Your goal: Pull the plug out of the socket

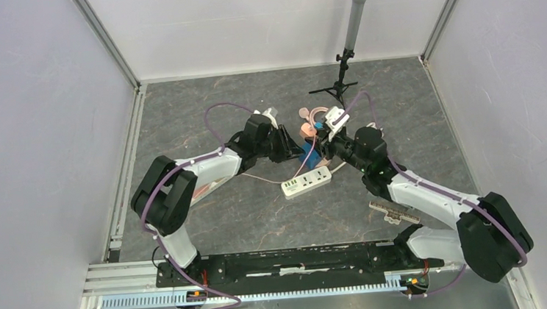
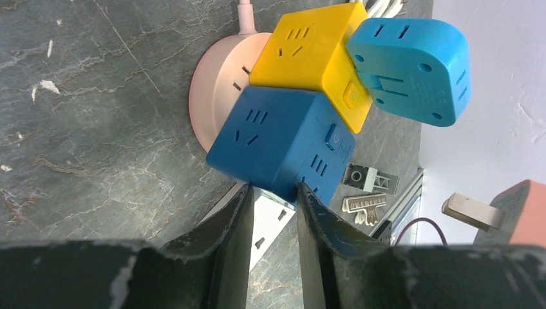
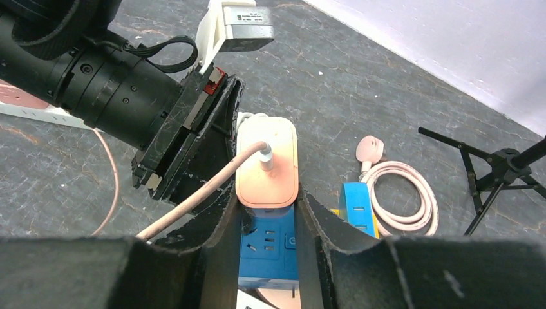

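Note:
A dark blue cube socket (image 2: 283, 138) is joined to a yellow cube (image 2: 312, 58) and a light blue cube (image 2: 412, 67) on a round pink base (image 2: 216, 96). My left gripper (image 2: 275, 192) is opening at the dark blue cube's lower edge. My right gripper (image 3: 267, 203) is shut on the pink plug (image 3: 267, 164), whose cord trails to the left. In the left wrist view the plug (image 2: 518, 212) hangs apart from the cube with its bare prong (image 2: 467, 211) showing. In the top view both grippers (image 1: 288, 144) (image 1: 323, 145) meet at the cube (image 1: 309, 154).
A white power strip (image 1: 307, 183) lies just in front of the cubes. A coiled pink cable (image 3: 399, 187) lies behind them. A black tripod (image 1: 339, 83) with a grey pole stands at the back. A toothed clip (image 1: 393, 210) lies near the right arm. Walls enclose the table.

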Action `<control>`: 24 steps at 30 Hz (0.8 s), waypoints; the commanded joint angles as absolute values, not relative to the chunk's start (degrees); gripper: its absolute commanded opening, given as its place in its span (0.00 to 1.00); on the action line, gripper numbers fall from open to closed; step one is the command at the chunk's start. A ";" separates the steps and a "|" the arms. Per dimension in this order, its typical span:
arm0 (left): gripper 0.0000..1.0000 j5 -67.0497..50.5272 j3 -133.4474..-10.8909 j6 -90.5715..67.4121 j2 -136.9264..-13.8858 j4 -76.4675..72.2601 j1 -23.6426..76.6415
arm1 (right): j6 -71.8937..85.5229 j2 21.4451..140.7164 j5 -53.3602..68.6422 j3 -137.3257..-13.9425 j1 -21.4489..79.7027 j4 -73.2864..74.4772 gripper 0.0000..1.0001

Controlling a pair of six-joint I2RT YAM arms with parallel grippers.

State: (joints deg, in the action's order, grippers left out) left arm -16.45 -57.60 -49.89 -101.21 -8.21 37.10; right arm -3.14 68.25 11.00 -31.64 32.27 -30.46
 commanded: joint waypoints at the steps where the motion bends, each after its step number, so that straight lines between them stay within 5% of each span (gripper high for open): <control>1: 0.39 -10.68 -58.86 -44.58 -102.09 3.72 36.83 | -3.05 64.09 9.00 -33.62 32.61 -29.13 0.00; 10: 0.66 -7.68 -70.86 -39.07 -93.34 10.42 36.74 | 3.94 48.16 -6.79 -35.88 32.61 0.59 0.00; 16: 0.73 -3.08 -66.67 -38.12 -82.35 14.05 36.74 | 15.51 43.06 -19.42 -36.43 32.62 22.56 0.00; 24: 0.79 1.60 -56.80 -37.62 -60.41 20.99 36.74 | 23.96 45.51 -33.28 -33.27 32.43 31.61 0.00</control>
State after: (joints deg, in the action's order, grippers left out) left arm -2.15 -60.69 -40.29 -69.06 16.05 36.93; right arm 18.00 44.01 -22.98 -34.54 32.51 26.37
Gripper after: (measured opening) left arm 0.771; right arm 0.360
